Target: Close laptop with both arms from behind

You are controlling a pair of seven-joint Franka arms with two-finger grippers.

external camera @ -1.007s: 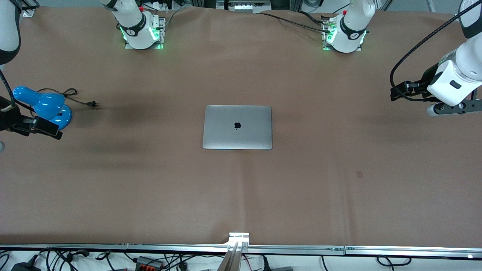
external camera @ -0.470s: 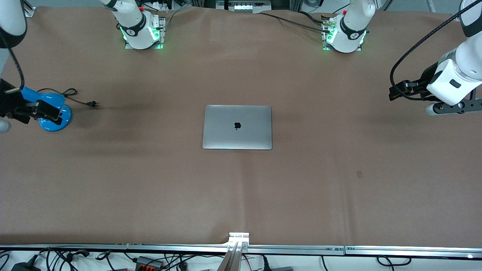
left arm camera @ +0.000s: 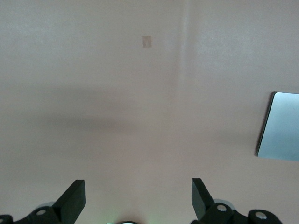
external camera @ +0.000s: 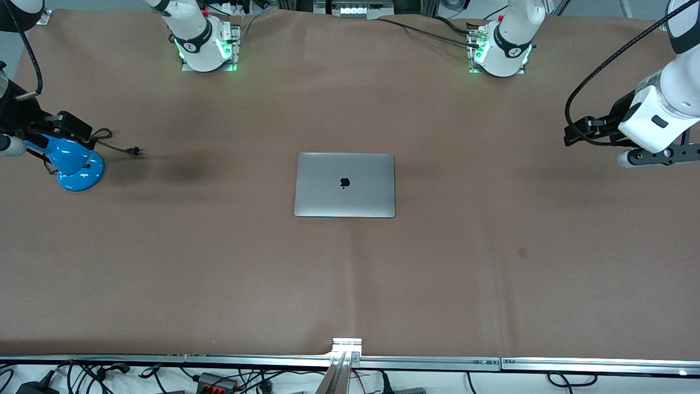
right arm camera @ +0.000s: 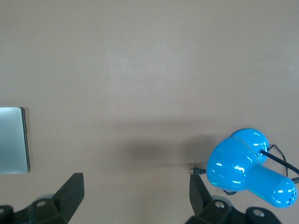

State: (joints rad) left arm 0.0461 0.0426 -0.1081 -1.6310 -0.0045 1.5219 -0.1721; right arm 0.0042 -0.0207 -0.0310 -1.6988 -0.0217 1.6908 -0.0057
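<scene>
The silver-grey laptop [external camera: 344,185] lies shut and flat in the middle of the table, lid up with the black apple logo showing. Its edge shows in the left wrist view [left arm camera: 280,126] and the right wrist view [right arm camera: 11,140]. My left gripper [external camera: 656,156] hangs over bare table toward the left arm's end, well away from the laptop; it is open and empty [left arm camera: 138,186]. My right gripper [external camera: 13,143] hangs at the right arm's end beside the blue lamp; it is open and empty [right arm camera: 135,179].
A blue desk lamp [external camera: 74,164] with a black cord and plug [external camera: 134,150] sits at the right arm's end; the lamp also shows in the right wrist view [right arm camera: 247,165]. A small dark mark [external camera: 523,253] is on the brown cloth. A metal rail [external camera: 347,358] runs along the near edge.
My right gripper has drawn back across the blue lamp toward the bases' edge of the table, now covering part of the lamp. My left gripper has hardly moved. The laptop has stayed shut.
</scene>
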